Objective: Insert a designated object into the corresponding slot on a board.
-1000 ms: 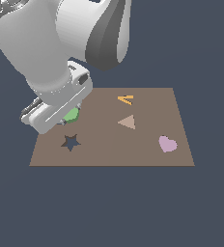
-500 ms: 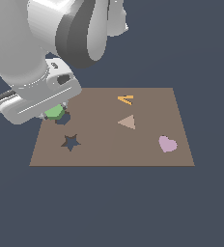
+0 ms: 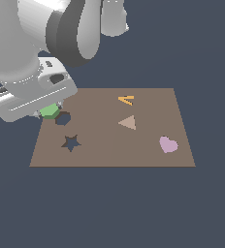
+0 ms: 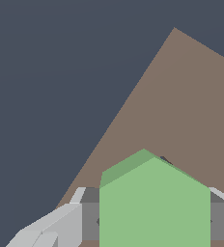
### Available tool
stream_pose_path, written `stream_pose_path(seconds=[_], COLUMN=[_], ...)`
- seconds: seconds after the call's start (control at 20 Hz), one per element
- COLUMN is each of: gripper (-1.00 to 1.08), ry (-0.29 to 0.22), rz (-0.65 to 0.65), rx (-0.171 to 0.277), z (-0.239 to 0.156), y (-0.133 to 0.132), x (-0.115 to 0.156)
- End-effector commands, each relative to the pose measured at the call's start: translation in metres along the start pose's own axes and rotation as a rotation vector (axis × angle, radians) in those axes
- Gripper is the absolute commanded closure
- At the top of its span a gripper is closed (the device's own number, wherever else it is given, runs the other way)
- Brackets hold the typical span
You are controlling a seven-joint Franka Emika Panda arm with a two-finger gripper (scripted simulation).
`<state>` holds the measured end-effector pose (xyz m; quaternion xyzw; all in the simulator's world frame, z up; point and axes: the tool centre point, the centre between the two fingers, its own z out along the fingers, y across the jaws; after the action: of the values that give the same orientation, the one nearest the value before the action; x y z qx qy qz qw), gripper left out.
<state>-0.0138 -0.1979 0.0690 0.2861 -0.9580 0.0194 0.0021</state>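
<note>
Green hexagon block: held off the board, pinched between the two fingers of the gripper, flat faces clamped; in the exterior view most of it shows under the wrist, just beside the slot on that view's left. Hexagon slot: dark cutout, empty, near the board's far corner on the exterior view's left. Board: brown panel, flat. Also on it: star cutout, tan triangle, pink heart, orange piece, all apart from the slot. Handling note, as judgement: shift the block over the cutout, align its corners with the slot's, lower straight, and release only once seated; a skewed descent would likely catch an edge.
</note>
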Motion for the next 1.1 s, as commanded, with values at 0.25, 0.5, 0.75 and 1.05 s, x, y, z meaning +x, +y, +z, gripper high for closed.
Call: stream_pose_path(seconds=[0.25, 0.5, 0.75, 1.05], gripper=[1.08, 1.08, 1.08, 1.08], ry=[0.0, -0.001, -0.003, -0.01], rz=[-0.064, -0.057, 0.023, 0.163], rx=[-0.036, -0.053, -0.049, -0.035], z=[0.025, 0.036, 0.034, 0.025], y=[0.042, 0.058, 0.048, 0.022], x=[-0.033, -0.044, -0.036, -0.016])
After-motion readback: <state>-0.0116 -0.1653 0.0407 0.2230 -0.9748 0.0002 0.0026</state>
